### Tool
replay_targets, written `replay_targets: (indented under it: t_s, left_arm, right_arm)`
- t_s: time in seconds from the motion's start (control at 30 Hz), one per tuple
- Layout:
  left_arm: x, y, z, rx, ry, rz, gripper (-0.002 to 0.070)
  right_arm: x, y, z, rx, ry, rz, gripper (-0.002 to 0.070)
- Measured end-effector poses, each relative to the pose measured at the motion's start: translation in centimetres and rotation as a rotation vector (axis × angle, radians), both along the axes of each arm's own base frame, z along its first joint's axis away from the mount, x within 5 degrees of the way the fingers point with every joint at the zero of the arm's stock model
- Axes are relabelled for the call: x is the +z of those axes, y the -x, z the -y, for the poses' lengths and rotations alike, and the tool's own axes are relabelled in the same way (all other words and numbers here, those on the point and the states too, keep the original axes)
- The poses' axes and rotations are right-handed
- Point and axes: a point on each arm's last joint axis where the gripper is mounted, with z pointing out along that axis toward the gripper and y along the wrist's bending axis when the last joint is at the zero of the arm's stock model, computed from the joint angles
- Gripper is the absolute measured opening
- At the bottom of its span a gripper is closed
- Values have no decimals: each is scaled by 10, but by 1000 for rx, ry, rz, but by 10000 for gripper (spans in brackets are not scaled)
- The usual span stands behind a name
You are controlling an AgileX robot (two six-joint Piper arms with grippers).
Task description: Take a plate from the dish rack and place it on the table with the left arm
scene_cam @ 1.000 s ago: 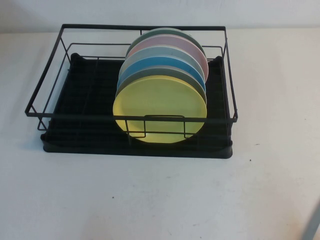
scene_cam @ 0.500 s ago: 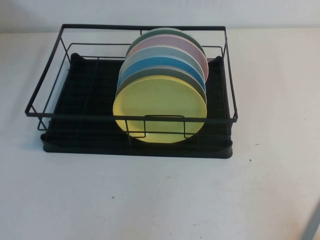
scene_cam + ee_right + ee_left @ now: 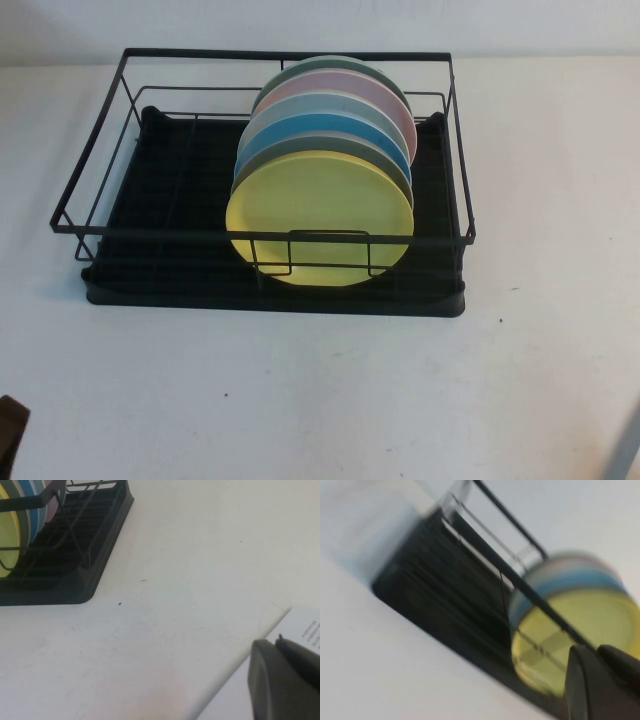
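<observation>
The pale-yellow plate (image 3: 320, 215) stands upright at the front of a row of plates in the black wire dish rack (image 3: 150, 200) on the white table (image 3: 320, 390). A dark part of my left arm (image 3: 9, 438) shows at the near left corner of the high view, far from the rack. In the left wrist view my left gripper (image 3: 594, 651) is shut and empty, short of the rack (image 3: 445, 580) and facing the yellow plate (image 3: 580, 620). My right gripper (image 3: 275, 642) is shut and empty over the table's near right edge.
Behind the yellow plate stand a grey-blue plate (image 3: 385, 160), a bright blue plate (image 3: 310, 132), a pink one (image 3: 340, 85) and a green one (image 3: 335, 62). The left half of the rack holds no plates. A white printed sheet (image 3: 305, 630) lies by my right gripper.
A dark part of my left arm has come into the near left corner of the high view. The plates and the rack have not moved.
</observation>
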Motion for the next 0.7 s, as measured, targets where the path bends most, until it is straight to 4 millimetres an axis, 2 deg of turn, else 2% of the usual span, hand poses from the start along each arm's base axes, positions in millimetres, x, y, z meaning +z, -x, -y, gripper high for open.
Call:
replay_targets:
  t_s: [0.13,0.23,0.4,0.5,0.6,0.7]
  left_arm:
    - [41,-2,11,-165,-231,-100,-4]
    - [78,-13,17,-301,-440,-165,-4]
    - [140,-45,28,-577,-773,-173,-4]
    - [169,-67,32,-666,-900,-132,-4]
    - [188,-95,33,-690,-1006,-69,-4]
    - [191,-128,36,-718,-1063,-43,-4]
  right_arm:
    - [0,0,0,0,0,0,-20]
    - [0,0,0,0,0,0,-20]
    - [0,0,0,0,0,0,-20]
    - [0,0,0,0,0,0,-20]
    - [0,0,0,0,0,0,-20]
    - [0,0,0,0,0,0,-20]
